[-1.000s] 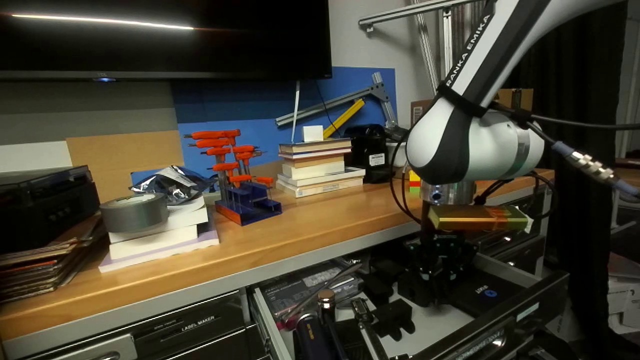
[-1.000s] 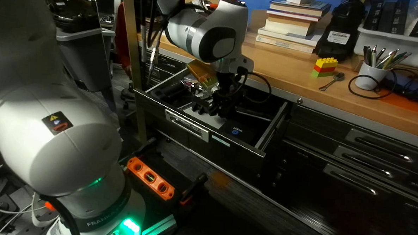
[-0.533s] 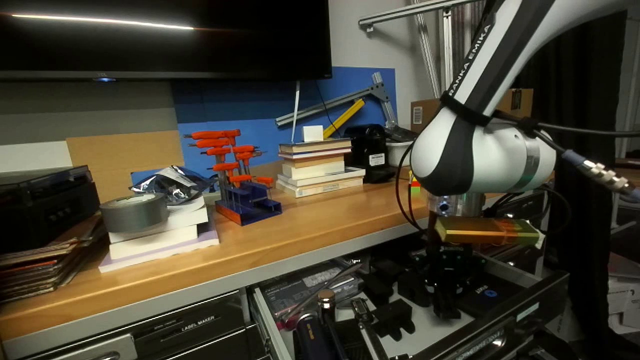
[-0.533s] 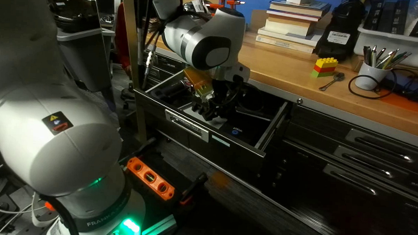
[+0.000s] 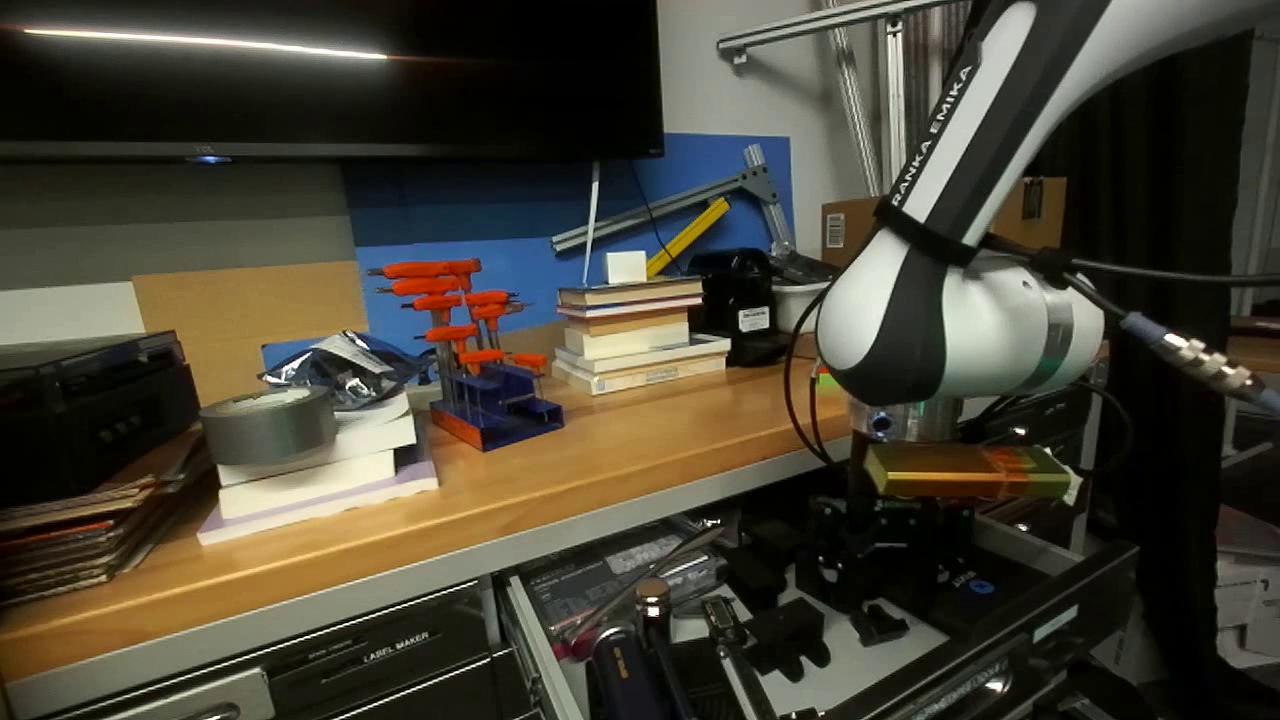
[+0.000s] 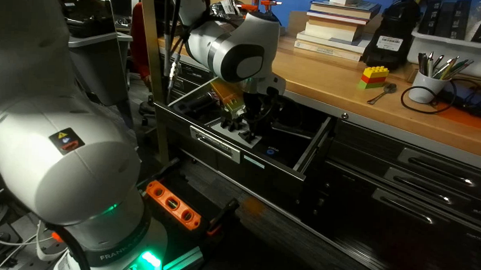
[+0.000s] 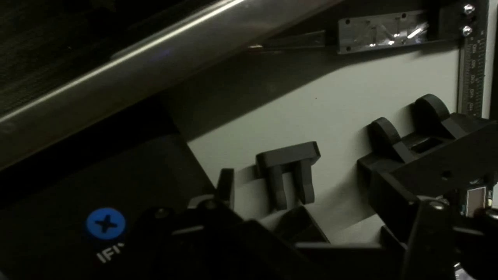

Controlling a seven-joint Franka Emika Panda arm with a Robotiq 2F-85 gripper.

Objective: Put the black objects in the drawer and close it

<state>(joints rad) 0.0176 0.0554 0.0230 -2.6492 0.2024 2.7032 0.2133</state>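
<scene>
Tape roll (image 5: 268, 430) on books (image 5: 310, 488); spoon (image 6: 389, 88) beside toy bricks (image 6: 374, 78); dark device (image 5: 105, 425), possibly turntable.

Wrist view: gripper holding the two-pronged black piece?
No, the black piece rests on the drawer floor, and the fingers stand apart.

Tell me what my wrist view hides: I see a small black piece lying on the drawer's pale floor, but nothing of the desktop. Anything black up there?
Observer: Yes. In both exterior views a black device with a white label stands beside a stack of books.
Operator: Noted. And the drawer: is anything covering its handle?
Observer: Nothing covers it. In an exterior view the whole handle shows on the drawer's outer front.
</scene>
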